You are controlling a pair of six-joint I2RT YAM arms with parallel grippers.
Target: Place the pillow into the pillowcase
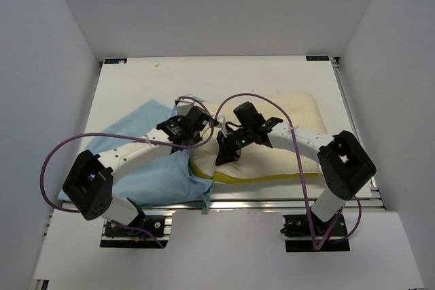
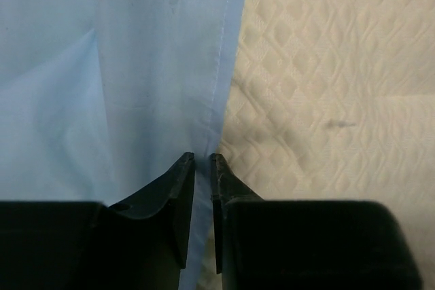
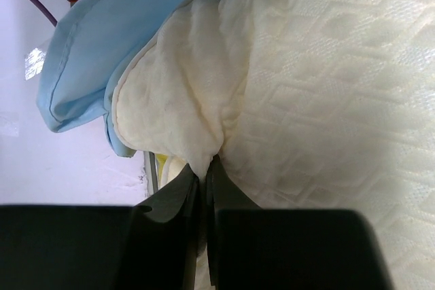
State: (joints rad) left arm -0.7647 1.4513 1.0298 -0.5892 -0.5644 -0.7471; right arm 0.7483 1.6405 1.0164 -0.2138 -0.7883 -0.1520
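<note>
**Both grippers at the mouth of the pillowcase**

The pillow (image 1: pixel 299 108) lies from the middle of the tabletop (image 1: pixel 204 76) toward its right edge, with its yellow-rimmed long side facing the near edge. The pillowcase (image 1: pixel 162 178), light blue face up, is spread from the near left corner toward the middle. Its hem laps over the pillow's left end (the left wrist view shows blue cloth lying on the quilted cream cover).

The right gripper (image 3: pixel 206 168) has its fingers pressed together on a pinched fold of the pillow's cover near that end, and the fabric bunches up above the tips. The left gripper (image 2: pixel 202 159) stands over the pillowcase's stitched hem. Its fingers are drawn to a narrow slit with the hem running into it, but I cannot tell whether they actually clamp the cloth.
</note>
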